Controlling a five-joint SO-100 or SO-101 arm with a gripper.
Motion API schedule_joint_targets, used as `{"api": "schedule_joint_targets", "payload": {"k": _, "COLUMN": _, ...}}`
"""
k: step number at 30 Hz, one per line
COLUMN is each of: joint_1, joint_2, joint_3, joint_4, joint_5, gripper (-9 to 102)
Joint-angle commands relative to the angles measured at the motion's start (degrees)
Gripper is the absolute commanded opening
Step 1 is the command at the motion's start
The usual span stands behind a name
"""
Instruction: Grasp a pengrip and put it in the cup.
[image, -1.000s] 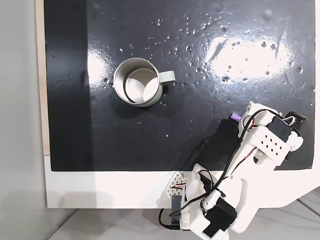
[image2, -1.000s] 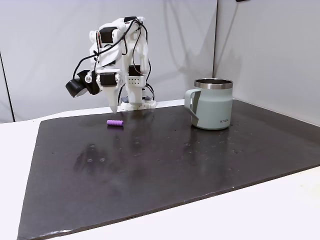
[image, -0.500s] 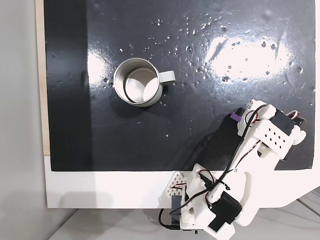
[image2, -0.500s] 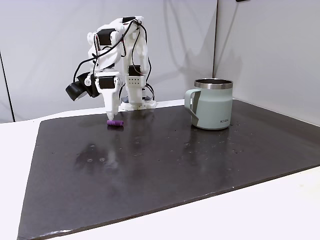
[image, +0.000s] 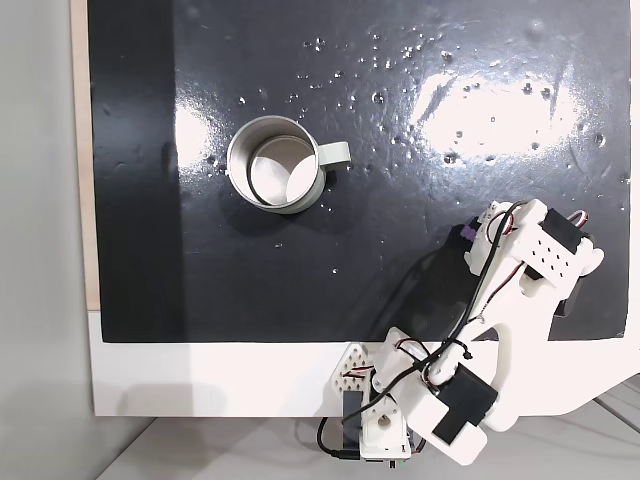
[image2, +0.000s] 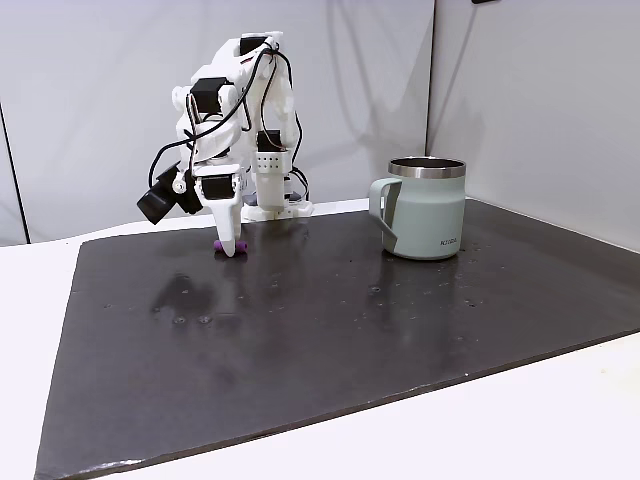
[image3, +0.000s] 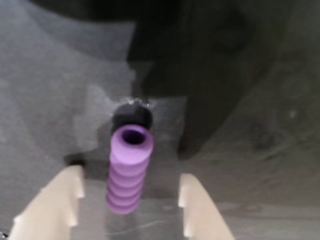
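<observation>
Hand (image3: 130, 200) is down at the counter (image2: 400, 330), spread apart and straddling the pengrip (image3: 127, 170), nothing clamped yet. Wrist view shows both pale fingertips (image3: 60, 200) low in frame, one each side of the purple ribbed piece, with visible gaps between each tip and the rubber, so no contact as far as I can tell. Pengrip lies flat on the dark mat, open end facing toward the camera, roughly centred between the tips.

Side fixed view: hand (image2: 229, 248) pointing straight down, tip at mat level, a sliver of purple pengrip (image2: 217, 244) just beside it. Top fixed view: pengrip (image: 468, 235) mostly tucked under the white arm at the right side of the mat, hand (image: 478, 238) over it.

Cup (image2: 428, 208) stands upright well apart from the pengrip, across the mat; in the top fixed view cup (image: 274, 164) looks to hold nothing, pale inside visible, handle toward the right.

Progress, my read: approach and line-up done, early stage overall. Left: close on the pengrip, lift, carry across to the cup, drop it in
</observation>
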Motion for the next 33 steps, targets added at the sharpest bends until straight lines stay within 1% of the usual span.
{"api": "schedule_joint_targets", "payload": {"k": 1, "joint_1": 1.23, "joint_2": -0.88, "joint_3": -2.46, "joint_4": 0.53, "joint_5": -1.14, "gripper": 18}}
{"api": "schedule_joint_targets", "payload": {"k": 5, "joint_1": 2.9, "joint_2": -2.46, "joint_3": -3.08, "joint_4": 1.32, "joint_5": -1.23, "gripper": 8}}
{"api": "schedule_joint_targets", "payload": {"k": 7, "joint_1": 2.99, "joint_2": -3.08, "joint_3": -3.25, "joint_4": 1.76, "joint_5": -1.23, "gripper": 1}}
{"api": "schedule_joint_targets", "payload": {"k": 13, "joint_1": 1.76, "joint_2": -1.85, "joint_3": -5.01, "joint_4": 4.83, "joint_5": 0.7, "gripper": 0}}
{"api": "schedule_joint_targets", "payload": {"k": 16, "joint_1": -0.44, "joint_2": 0.97, "joint_3": -6.68, "joint_4": 6.94, "joint_5": 2.9, "gripper": 0}}
{"api": "schedule_joint_targets", "payload": {"k": 20, "joint_1": -5.71, "joint_2": 8.61, "joint_3": -8.79, "joint_4": 9.14, "joint_5": 6.86, "gripper": 0}}
{"api": "schedule_joint_targets", "payload": {"k": 26, "joint_1": -16.96, "joint_2": 23.64, "joint_3": -9.84, "joint_4": 10.55, "joint_5": 12.74, "gripper": 0}}
{"api": "schedule_joint_targets", "payload": {"k": 30, "joint_1": -25.49, "joint_2": 32.78, "joint_3": -11.78, "joint_4": 9.58, "joint_5": 14.68, "gripper": 0}}
{"api": "schedule_joint_targets", "payload": {"k": 33, "joint_1": -31.38, "joint_2": 38.32, "joint_3": -11.78, "joint_4": 5.1, "joint_5": 14.68, "gripper": 0}}
